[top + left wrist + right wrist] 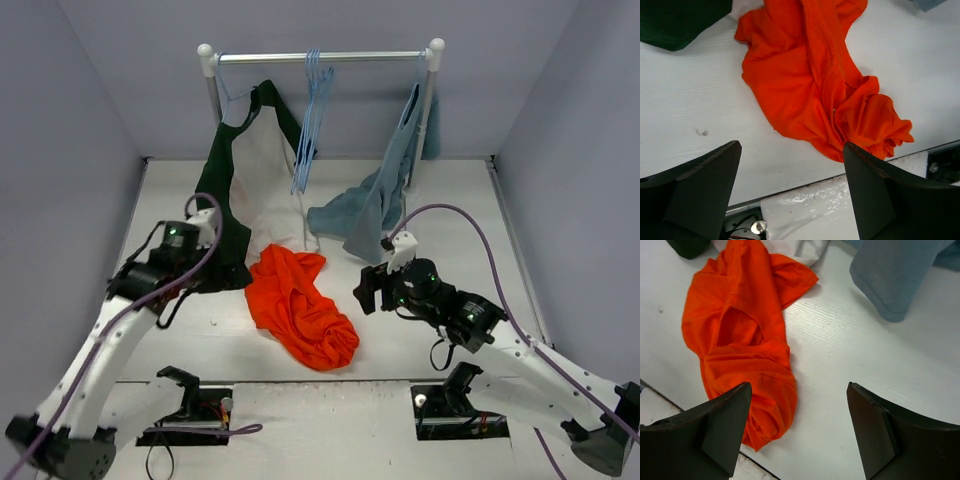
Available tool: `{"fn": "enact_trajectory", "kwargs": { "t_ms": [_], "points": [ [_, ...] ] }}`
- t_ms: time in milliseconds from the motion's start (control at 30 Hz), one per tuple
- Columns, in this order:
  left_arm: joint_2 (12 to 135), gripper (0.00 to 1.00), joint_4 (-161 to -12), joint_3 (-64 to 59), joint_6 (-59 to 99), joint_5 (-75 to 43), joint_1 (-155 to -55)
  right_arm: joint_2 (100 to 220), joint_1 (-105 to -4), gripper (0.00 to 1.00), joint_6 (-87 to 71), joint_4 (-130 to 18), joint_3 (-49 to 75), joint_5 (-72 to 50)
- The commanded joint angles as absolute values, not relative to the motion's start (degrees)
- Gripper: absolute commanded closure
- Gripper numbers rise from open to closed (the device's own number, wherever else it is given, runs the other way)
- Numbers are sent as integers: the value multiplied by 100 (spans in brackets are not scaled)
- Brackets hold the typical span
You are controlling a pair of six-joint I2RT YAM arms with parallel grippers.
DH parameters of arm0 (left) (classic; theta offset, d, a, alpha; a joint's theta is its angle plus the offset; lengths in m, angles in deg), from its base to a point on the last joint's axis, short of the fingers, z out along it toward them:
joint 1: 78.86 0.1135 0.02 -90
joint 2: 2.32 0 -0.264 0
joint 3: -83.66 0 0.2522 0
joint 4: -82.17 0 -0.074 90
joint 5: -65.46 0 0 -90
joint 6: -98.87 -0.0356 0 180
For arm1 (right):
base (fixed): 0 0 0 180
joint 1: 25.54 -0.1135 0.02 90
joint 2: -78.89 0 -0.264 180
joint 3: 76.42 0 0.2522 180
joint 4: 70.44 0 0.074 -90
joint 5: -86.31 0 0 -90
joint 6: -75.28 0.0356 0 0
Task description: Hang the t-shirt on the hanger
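Observation:
The orange-red t-shirt (300, 305) lies crumpled on the white table between my two arms. It also shows in the left wrist view (815, 80) and the right wrist view (745, 340). Pale-blue hangers (312, 120) hang bunched on the rail at the back. My left gripper (205, 232) is open and empty, left of the shirt; in its wrist view (792, 170) the shirt lies ahead of the jaws. My right gripper (368, 288) is open and empty, right of the shirt; in its wrist view (799, 410) the shirt's near end lies by the left finger.
A dark green-and-white garment (240, 190) hangs at the rail's left end and drapes onto the table. A grey-blue garment (375, 200) hangs at the right end, also reaching the table (890, 275). The rail (320, 57) stands on two white posts. Grey walls enclose the table.

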State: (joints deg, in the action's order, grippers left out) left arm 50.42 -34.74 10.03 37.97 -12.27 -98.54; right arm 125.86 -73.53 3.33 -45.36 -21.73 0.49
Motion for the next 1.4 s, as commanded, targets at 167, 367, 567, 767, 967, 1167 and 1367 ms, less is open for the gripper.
{"fn": "enact_trajectory", "kwargs": {
  "t_ms": [167, 367, 567, 767, 967, 1167, 1367],
  "points": [
    [7550, 22, -4303, -43, 3271, -2754, -11803, 12823, -7336, 27, 794, -4754, -1987, 812],
    [8823, 14, -4296, -515, 2841, -3649, -12687, 12541, -7333, 27, 897, -4760, -2056, 934],
    [9196, 13, -4267, -560, 2345, -4305, -12887, 12248, -7333, 27, 1052, -4751, -2209, 975],
    [9372, 14, -4250, -594, 1774, -4626, -12887, 12091, -7327, 27, 1163, -4745, -2309, 967],
    [9628, 15, -4241, -657, 1486, -4617, -12904, 12039, -7327, 27, 1147, -4745, -2328, 958],
    [9867, 23, -4241, -751, 1289, -4598, -12966, 11950, -7327, 27, 1163, -4745, -2352, 1038],
    [10043, 38, -4220, -931, 1217, -4748, -12960, 11857, -7330, 27, 1229, -4745, -2434, 990]
  ]
}}
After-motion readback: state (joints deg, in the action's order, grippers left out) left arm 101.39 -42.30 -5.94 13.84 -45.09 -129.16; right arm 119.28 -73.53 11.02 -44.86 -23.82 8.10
